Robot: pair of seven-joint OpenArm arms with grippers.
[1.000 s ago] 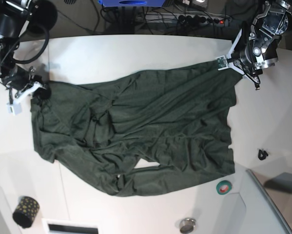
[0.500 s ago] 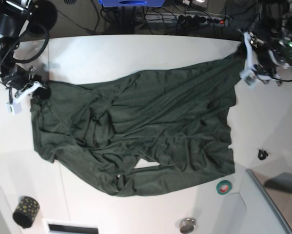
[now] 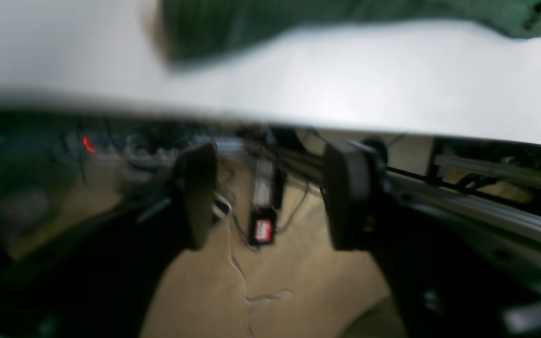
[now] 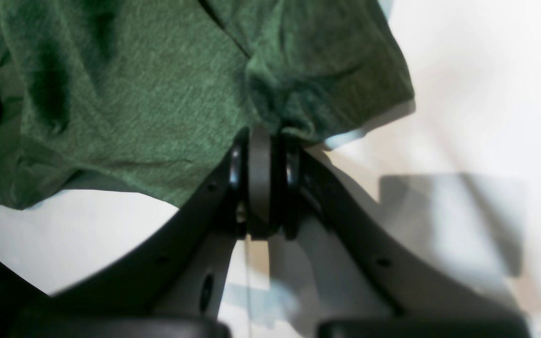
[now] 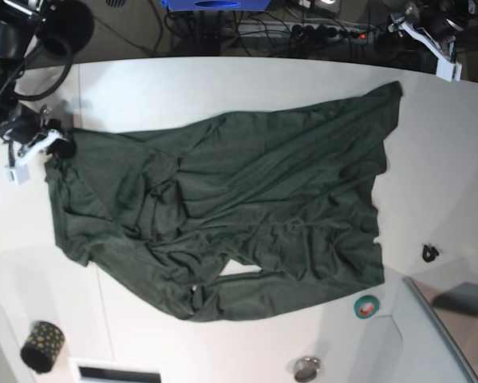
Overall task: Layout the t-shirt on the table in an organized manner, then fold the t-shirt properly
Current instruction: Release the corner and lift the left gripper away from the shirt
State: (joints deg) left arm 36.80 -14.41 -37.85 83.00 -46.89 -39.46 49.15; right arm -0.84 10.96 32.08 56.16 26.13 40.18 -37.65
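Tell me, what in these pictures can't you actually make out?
- Base view: whatever lies under the t-shirt; the cloth covers that part of the table.
- Base view: the left gripper is cut off by the top edge.
- Left wrist view: motion blur smears the cables below the table's edge.
- Right wrist view: the shut right gripper hides the pinched cloth.
- Base view: the small black item is too small to identify.
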